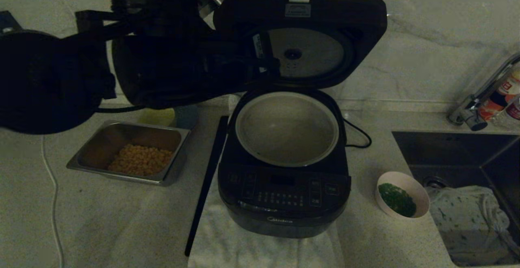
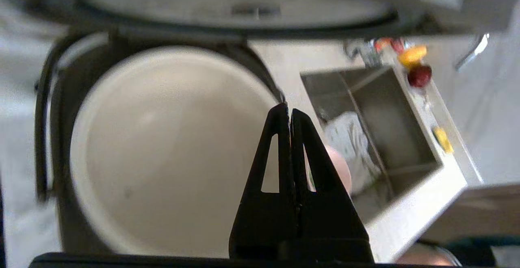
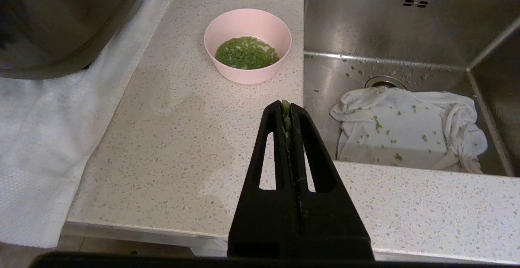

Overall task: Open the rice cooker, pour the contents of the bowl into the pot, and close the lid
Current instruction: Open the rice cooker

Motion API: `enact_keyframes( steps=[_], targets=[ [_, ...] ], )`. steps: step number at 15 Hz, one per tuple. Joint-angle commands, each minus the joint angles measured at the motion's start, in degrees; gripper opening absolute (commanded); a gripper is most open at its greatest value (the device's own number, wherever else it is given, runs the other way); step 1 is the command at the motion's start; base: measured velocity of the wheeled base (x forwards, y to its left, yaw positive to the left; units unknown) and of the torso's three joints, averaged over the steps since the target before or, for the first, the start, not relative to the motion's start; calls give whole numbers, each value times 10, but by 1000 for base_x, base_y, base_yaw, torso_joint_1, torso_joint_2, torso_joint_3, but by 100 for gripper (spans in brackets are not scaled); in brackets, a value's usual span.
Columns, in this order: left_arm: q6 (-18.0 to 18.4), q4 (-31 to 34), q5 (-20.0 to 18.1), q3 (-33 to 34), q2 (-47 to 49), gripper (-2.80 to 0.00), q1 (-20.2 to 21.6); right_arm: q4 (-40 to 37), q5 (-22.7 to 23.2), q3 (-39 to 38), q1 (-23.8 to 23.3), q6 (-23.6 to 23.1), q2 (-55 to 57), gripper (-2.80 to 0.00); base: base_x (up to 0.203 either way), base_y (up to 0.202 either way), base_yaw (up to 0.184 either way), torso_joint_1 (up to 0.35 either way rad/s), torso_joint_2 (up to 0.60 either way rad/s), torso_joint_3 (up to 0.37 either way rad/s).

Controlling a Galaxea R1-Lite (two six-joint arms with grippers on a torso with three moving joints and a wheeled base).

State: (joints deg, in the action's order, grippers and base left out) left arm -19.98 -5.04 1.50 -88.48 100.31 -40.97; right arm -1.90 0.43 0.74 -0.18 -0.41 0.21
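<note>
The black rice cooker (image 1: pixel 284 197) stands open, its lid (image 1: pixel 313 32) hinged upright with the silver inner plate facing me. The light-grey pot (image 1: pixel 287 128) inside holds nothing. My left arm (image 1: pixel 162 65) hangs high beside the lid; the left gripper (image 2: pixel 289 109) is shut and empty, above the pot (image 2: pixel 162 150). The small pinkish bowl (image 1: pixel 402 195) with chopped greens (image 1: pixel 397 199) sits on the counter to the cooker's right. In the right wrist view my right gripper (image 3: pixel 286 109) is shut, with green scraps stuck between its tips, nearer me than the bowl (image 3: pixel 248 73).
A steel tray (image 1: pixel 81 164) of yellow kernels lies left of the cooker, a yellow-green bowl (image 1: pixel 156 117) behind it. A long black strip (image 1: pixel 207 182) lies along the cooker's left side. The sink (image 1: pixel 459 154) with a speckled cloth (image 1: pixel 467 215) and the faucet (image 1: pixel 479 101) are on the right.
</note>
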Motion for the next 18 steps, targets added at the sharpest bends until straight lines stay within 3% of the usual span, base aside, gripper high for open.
enact_keyframes(
  steps=[1,7,12,18],
  targets=[
    [2,-22,1,-38,50,-280,9,0,0,0,0,0,0,-280,0,0,0,0,0,0],
    [36,-44,-2,-129,114,-280,42,0,0,0,0,0,0,-280,0,0,0,0,0,0],
    [42,-47,-3,-219,164,-280,59,0,0,0,1,0,0,-280,0,0,0,0,0,0],
    [56,-103,-14,-219,200,-280,63,0,0,0,0,0,0,-280,0,0,0,0,0,0]
  ],
)
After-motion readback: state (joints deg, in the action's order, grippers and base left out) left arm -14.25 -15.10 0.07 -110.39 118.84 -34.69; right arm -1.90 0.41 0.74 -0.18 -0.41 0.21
